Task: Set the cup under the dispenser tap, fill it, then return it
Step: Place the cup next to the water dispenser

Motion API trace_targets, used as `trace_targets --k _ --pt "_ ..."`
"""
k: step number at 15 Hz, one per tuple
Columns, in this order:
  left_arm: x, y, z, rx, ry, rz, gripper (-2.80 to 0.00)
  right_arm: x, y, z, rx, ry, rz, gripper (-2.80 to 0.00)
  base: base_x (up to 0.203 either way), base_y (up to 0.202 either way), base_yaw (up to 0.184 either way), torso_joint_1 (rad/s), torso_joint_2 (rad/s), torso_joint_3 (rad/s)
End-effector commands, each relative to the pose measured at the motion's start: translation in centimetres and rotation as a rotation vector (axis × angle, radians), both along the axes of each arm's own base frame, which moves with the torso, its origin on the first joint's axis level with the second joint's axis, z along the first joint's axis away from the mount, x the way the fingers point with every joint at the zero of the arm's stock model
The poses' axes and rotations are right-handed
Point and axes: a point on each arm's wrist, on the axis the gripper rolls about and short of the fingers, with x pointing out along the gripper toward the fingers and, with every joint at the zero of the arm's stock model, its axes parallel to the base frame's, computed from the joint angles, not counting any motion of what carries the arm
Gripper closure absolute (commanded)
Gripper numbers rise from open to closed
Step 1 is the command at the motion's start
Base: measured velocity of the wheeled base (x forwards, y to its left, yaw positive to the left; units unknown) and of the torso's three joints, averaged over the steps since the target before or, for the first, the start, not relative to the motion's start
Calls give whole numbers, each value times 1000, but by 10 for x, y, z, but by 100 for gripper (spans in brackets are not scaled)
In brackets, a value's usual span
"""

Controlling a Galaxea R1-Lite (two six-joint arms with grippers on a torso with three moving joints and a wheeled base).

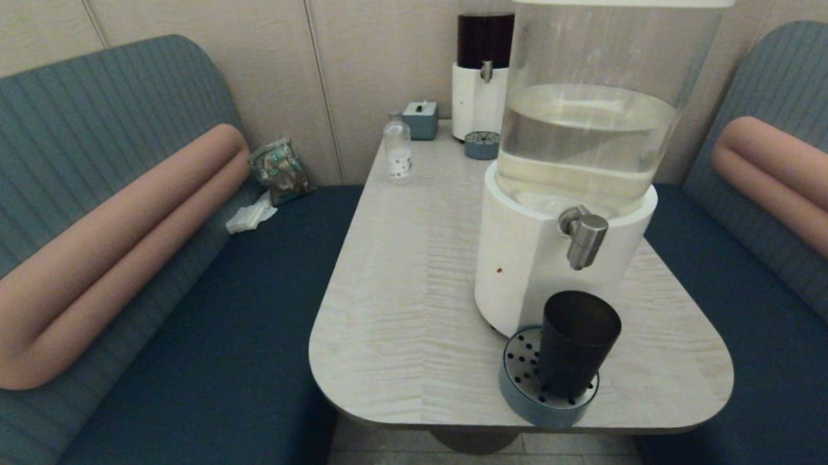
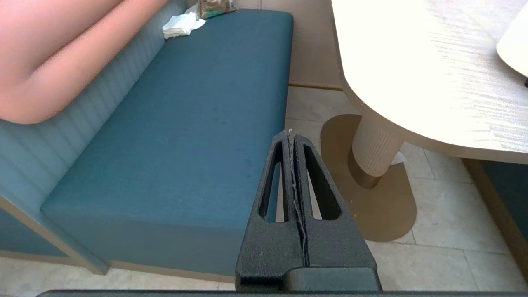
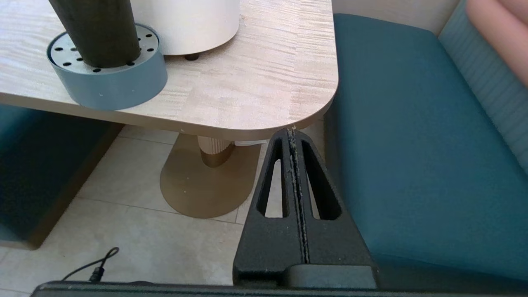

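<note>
The dark tapered cup (image 1: 575, 351) stands upright on the round blue-grey drip tray (image 1: 519, 387), directly below the silver dispenser tap (image 1: 583, 237) of the big clear-tank dispenser (image 1: 576, 151). In the right wrist view the cup (image 3: 97, 31) and its tray (image 3: 119, 84) sit near the table's front edge. Neither arm shows in the head view. My left gripper (image 2: 289, 134) is shut and empty above table level, beside the left bench. My right gripper (image 3: 293, 132) is also shut and empty, by the table's right front corner.
A second dispenser with dark liquid (image 1: 484, 65) stands at the back, with its own small tray (image 1: 482, 145), a small clear bottle (image 1: 398, 150) and a grey box (image 1: 420, 119). Blue benches (image 1: 204, 322) flank the table (image 1: 403, 315). A cable (image 3: 93, 266) lies on the floor.
</note>
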Motion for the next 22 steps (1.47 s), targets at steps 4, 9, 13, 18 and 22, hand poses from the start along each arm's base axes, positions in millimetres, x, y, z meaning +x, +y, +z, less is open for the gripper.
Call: trace_targets --k 4,9,13,18,22 --pt "-4 0 14 -22 -40 -18 0 0 0 0 3 -1 1 0 0 0 0 0 0 0" --pt "16 -4 102 -93 31 -181 0 0 0 0 4 0 1 0 0 0 0 0 0 0" --pt "88 -11 164 -249 120 -485 0 0 0 0 4 0 1 0 0 0 0 0 0 0" --pt "207 -21 154 -171 119 -770 0 0 0 0 4 -1 1 0 0 0 0 0 0 0" --pt "258 -32 114 61 -98 -874 -280 0 0 0 5 -1 1 0 0 0 0 0 0 0"
